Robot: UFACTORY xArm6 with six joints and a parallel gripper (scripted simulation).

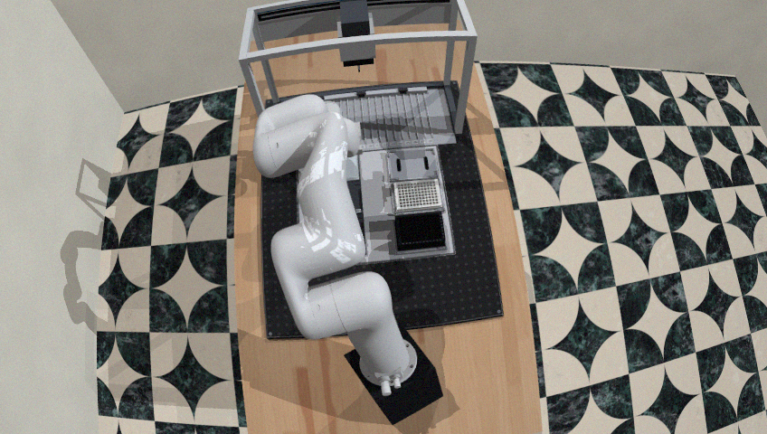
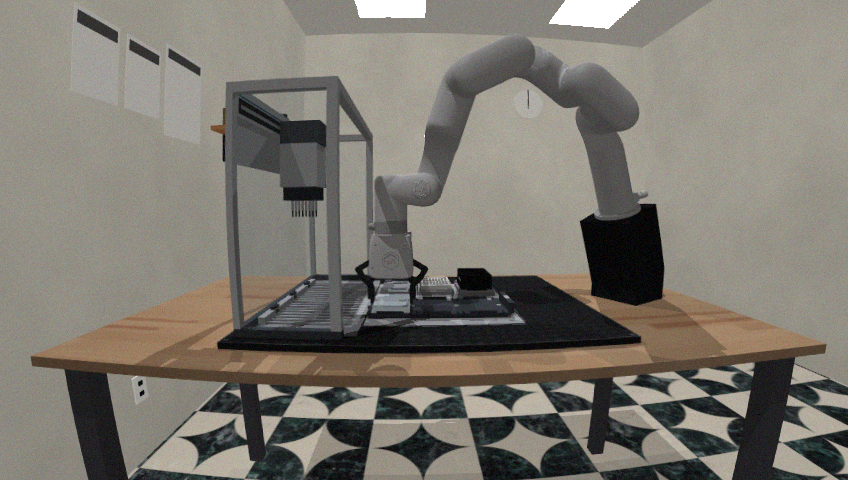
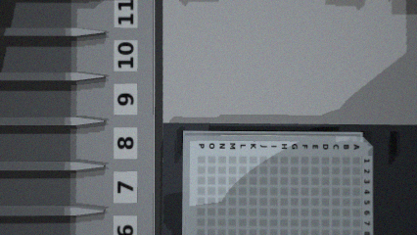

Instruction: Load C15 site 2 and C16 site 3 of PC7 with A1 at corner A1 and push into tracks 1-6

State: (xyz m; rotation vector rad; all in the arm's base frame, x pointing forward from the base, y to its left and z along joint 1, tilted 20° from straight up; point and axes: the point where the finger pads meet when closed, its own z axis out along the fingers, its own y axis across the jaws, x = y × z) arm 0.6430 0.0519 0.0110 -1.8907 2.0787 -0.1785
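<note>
C16 (image 3: 274, 186) on the carrier (image 3: 171, 162), just beside rail tracks (image 3: 54, 119)

beige walls (image 2: 743, 148), checkered floor (image 1: 646, 214), wood table (image 2: 416, 368), 2 ceiling lights (image 2: 389, 7).

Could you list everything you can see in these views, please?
Instrument frame: one, grey, far end of table.
Pipetting head: one, dark, inside frame.
Loading rails: one set, grey, under frame.
384-well plate: one, pale, below gripper.
96-well plate: one, white, middle nest.
Deep-well block: one, black, nearest nest.
Empty nest: one, grey, nearest rails.
Mat: one, black, on table.
Table: one, wooden.
Arm: one, white.
Gripper: one, open.
</note>
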